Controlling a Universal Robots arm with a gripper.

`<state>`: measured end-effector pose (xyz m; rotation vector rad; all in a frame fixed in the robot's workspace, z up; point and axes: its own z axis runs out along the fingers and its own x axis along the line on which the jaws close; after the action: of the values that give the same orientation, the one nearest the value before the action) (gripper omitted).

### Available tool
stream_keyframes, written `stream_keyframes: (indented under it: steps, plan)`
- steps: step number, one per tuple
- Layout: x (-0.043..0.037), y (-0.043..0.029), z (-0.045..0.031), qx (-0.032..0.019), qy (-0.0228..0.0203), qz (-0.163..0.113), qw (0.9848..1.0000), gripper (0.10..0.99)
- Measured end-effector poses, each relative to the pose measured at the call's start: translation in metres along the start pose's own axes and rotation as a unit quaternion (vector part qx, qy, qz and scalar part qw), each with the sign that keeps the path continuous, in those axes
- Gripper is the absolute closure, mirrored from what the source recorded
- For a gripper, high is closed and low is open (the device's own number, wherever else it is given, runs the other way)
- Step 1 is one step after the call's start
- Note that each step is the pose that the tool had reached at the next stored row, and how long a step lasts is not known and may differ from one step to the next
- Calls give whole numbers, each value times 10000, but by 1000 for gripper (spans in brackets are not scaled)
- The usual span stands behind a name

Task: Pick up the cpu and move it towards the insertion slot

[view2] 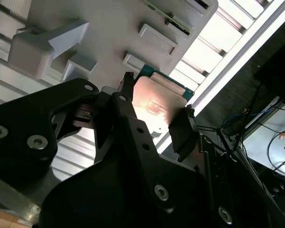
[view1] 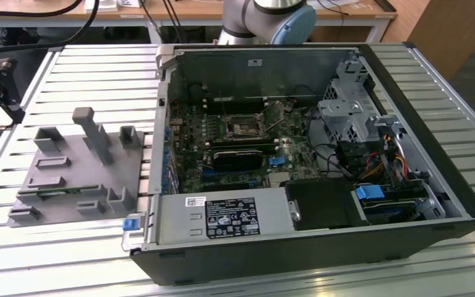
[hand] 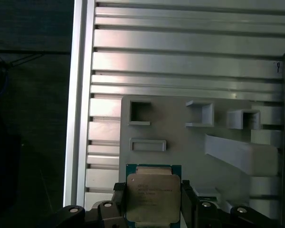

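The gripper (hand: 153,202) jaws pinch the cpu (hand: 153,192), seemingly above the grey fixture (view1: 52,179). Keep it level toward the insertion slot (view1: 244,127), at the fixture's three o'clock in the exterior view.

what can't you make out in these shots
1. Second wrist view: the near edge of the cpu is hidden behind the gripper body.
2. Both wrist views: whether the cpu rests on the grey holder or is lifted cannot be told.
3. Exterior view: the slot is too small to show pins or lever position.

A ribbed, silvery metal tabletop (view1: 97,68) catches bright light; behind it stands a wooden desk (view1: 196,10) with dangling black cables (view1: 169,15).
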<state>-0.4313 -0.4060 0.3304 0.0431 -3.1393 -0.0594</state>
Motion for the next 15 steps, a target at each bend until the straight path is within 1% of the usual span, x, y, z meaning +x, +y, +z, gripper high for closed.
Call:
stream_keyframes:
  steps: [7,15]
  plan:
    - [0,4,-84,0,0,0,10000,541]
    - [0,12,-224,0,0,0,10000,541]
